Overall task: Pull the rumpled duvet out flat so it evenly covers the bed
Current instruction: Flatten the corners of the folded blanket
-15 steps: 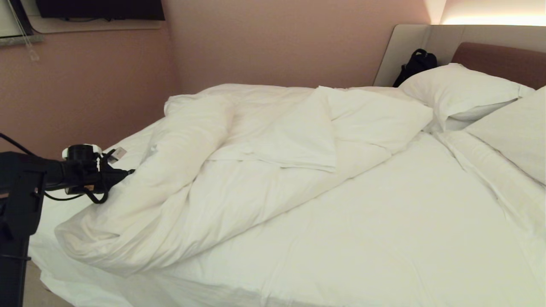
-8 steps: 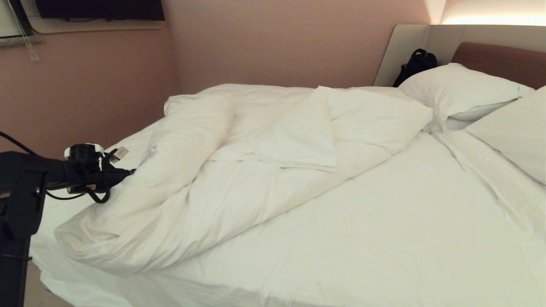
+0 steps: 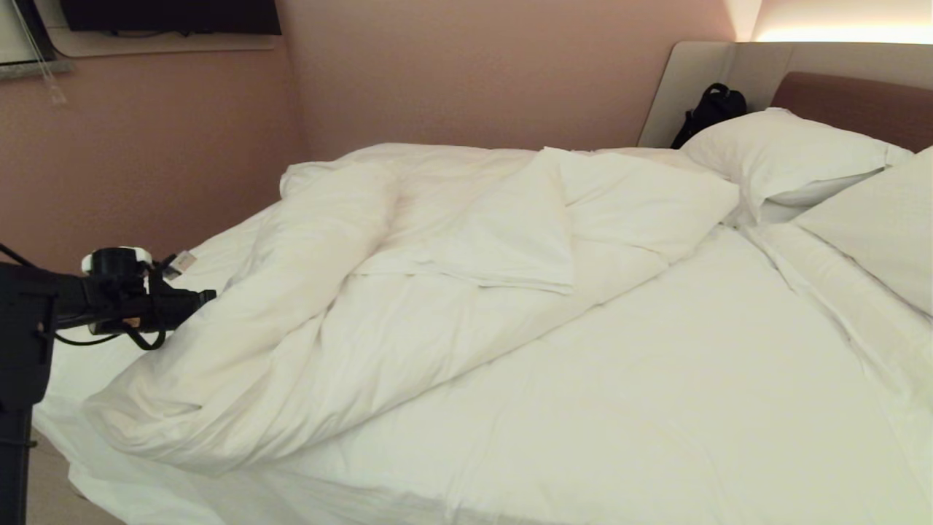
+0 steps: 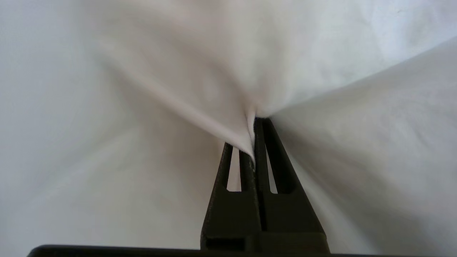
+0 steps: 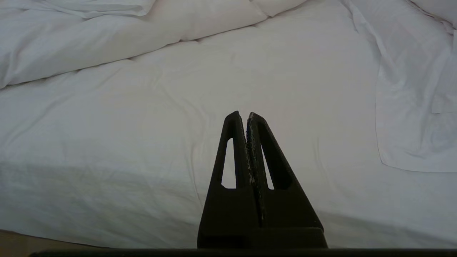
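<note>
Duvet (image 3: 408, 292): puffy white, soft creases, heaped in rolled folds on far-left part of bed (image 3: 656, 408), near side bare taut sheet. Left gripper (image 4: 254, 123) black, tapered slotted fingers, clamped on pinched duvet fold at bed's left edge; fabric fans out from tips. Right gripper (image 5: 246, 115) closed, empty, above sheet. Plump pillows (image 3: 787, 157) by headboard, one cut off at frame edge.

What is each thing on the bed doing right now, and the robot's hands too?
duvet: rumpled, bunched on the bed's left half
bed: sheet mostly uncovered
pillows: resting at the headboard
black bag: leaning on the headboard
left gripper: shut, pinching a duvet fold
right gripper: shut, empty, above the sheet
</note>
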Controlling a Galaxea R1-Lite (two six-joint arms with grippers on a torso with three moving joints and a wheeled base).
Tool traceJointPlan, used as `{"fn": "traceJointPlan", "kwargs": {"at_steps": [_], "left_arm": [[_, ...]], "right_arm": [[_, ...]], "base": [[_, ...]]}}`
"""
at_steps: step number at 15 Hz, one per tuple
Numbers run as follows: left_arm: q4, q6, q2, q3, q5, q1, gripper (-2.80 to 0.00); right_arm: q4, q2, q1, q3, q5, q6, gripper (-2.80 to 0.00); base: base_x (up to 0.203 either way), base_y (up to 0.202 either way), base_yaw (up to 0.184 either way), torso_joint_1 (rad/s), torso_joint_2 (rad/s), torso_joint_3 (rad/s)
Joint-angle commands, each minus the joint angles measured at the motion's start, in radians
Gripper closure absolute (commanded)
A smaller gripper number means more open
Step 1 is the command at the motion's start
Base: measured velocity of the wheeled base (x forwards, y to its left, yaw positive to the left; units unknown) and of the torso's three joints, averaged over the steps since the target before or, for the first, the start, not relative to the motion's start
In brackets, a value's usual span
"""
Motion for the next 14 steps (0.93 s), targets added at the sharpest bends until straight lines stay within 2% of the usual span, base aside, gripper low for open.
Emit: {"fn": "traceJointPlan", "kwargs": {"at_steps": [1, 3, 5, 8, 11, 14], "left_arm": [[0.0, 0.023, -0.01, 0.0, -0.003, 0.044, 0.0], [-0.001, 0.061, -0.02, -0.001, -0.003, 0.102, 0.0], [-0.001, 0.074, -0.04, 0.0, -0.004, 0.152, 0.0], [-0.02, 0.141, -0.053, 0.0, -0.004, 0.193, 0.0], [-0.018, 0.128, -0.111, 0.0, -0.007, 0.205, 0.0], [-0.019, 0.065, -0.19, 0.002, -0.012, 0.205, 0.0]], "right_arm": [[0.0, 0.0, 0.0, 0.0, 0.0, -0.001, 0.0], [0.0, 0.0, 0.0, 0.0, 0.0, -0.001, 0.0], [0.0, 0.0, 0.0, 0.0, 0.0, 0.001, 0.0], [0.0, 0.0, 0.0, 0.0, 0.0, -0.001, 0.0], [0.0, 0.0, 0.0, 0.0, 0.0, -0.001, 0.0], [0.0, 0.0, 0.0, 0.0, 0.0, 0.0, 0.0]], "base": [[0.0, 0.0, 0.0, 0.0, 0.0, 0.0], [0.0, 0.0, 0.0, 0.0, 0.0, 0.0], [0.0, 0.0, 0.0, 0.0, 0.0, 0.0], [0.0, 0.0, 0.0, 0.0, 0.0, 0.0], [0.0, 0.0, 0.0, 0.0, 0.0, 0.0], [0.0, 0.0, 0.0, 0.0, 0.0, 0.0]]}}
